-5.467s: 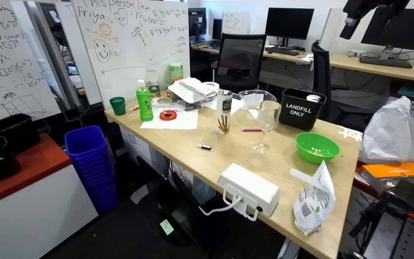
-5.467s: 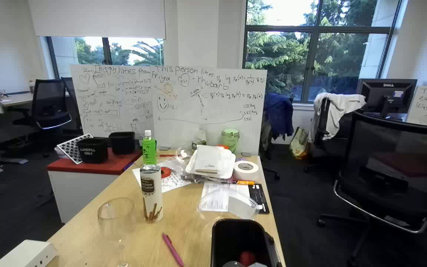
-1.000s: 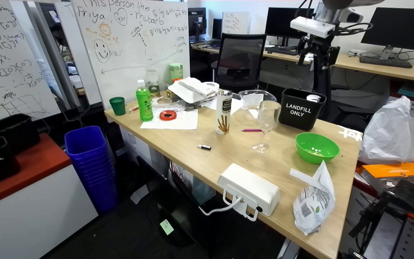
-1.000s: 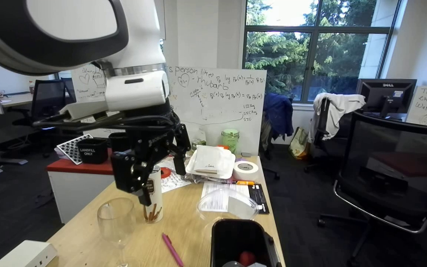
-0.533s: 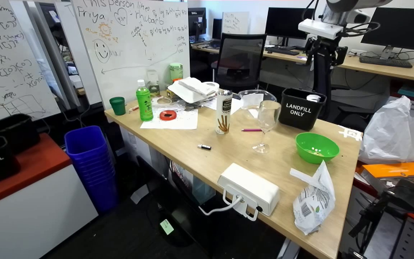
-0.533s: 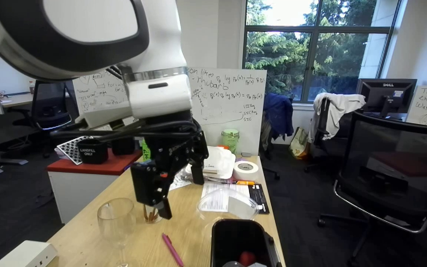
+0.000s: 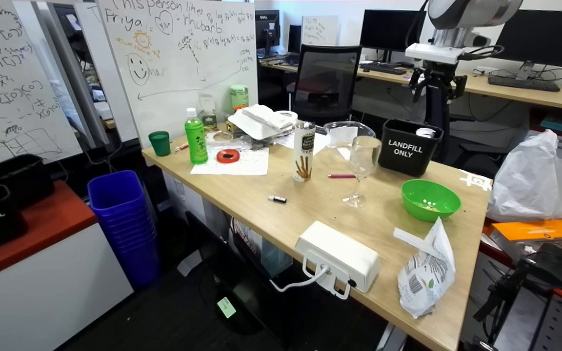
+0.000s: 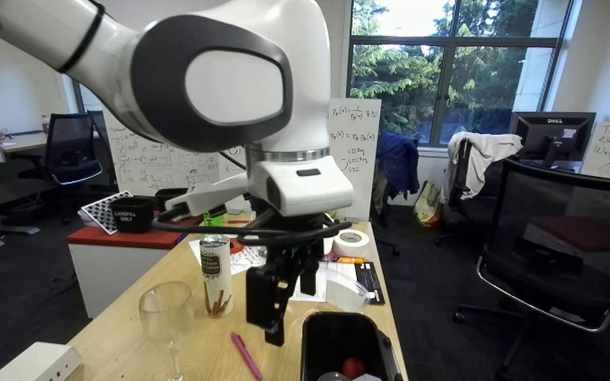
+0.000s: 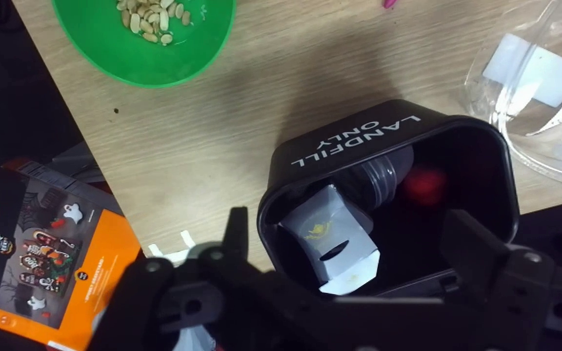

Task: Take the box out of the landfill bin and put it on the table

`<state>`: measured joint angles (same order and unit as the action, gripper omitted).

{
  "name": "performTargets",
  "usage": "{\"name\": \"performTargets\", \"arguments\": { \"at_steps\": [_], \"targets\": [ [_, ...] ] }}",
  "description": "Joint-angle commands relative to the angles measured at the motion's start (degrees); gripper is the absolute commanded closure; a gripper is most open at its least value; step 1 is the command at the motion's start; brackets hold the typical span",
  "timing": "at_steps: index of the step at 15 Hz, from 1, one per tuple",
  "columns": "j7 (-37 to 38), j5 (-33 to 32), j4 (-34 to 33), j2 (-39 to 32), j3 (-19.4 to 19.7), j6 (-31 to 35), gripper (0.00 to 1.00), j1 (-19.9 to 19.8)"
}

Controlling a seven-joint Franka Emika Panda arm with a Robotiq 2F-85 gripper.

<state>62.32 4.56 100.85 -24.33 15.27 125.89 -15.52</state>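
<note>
White gold-emblem box: inside black LANDFILL ONLY bin | Gripper: wide, empty, higher than bin | Advised: centre on box, narrow before entry, lift vertically, then wood-topped table

Stemmed glass between green bowl and canister

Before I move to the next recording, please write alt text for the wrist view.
A white box sits inside a black LANDFILL ONLY bin with a ribbed plastic item and a blurred red object; the open gripper is in the foreground. The bin stands on a pale wood table; a green bowl is cut off at the top edge.
</note>
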Motion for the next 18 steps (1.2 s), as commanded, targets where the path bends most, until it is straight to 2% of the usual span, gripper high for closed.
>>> {"name": "performTargets", "arguments": {
  "at_steps": [1,3,4,7,14,18],
  "targets": [
    [0.2,2.5,-9.1,-7.2,0.8,-4.2,0.00,-1.2],
    [3.2,1.2,-13.2,-11.0,2.2,-5.3,0.00,-1.0],
    [1.3,1.1,-8.2,-7.7,1.9,-1.5,0.00,-0.6],
    [2.5,1.0,-12.0,-10.8,2.4,-3.0,0.00,-0.8],
    [2.7,1.0,-12.4,-10.8,2.4,-3.6,0.00,-0.8],
    [4.0,1.8,-13.1,-12.1,2.0,-0.5,0.00,-0.7]
  ]
}}
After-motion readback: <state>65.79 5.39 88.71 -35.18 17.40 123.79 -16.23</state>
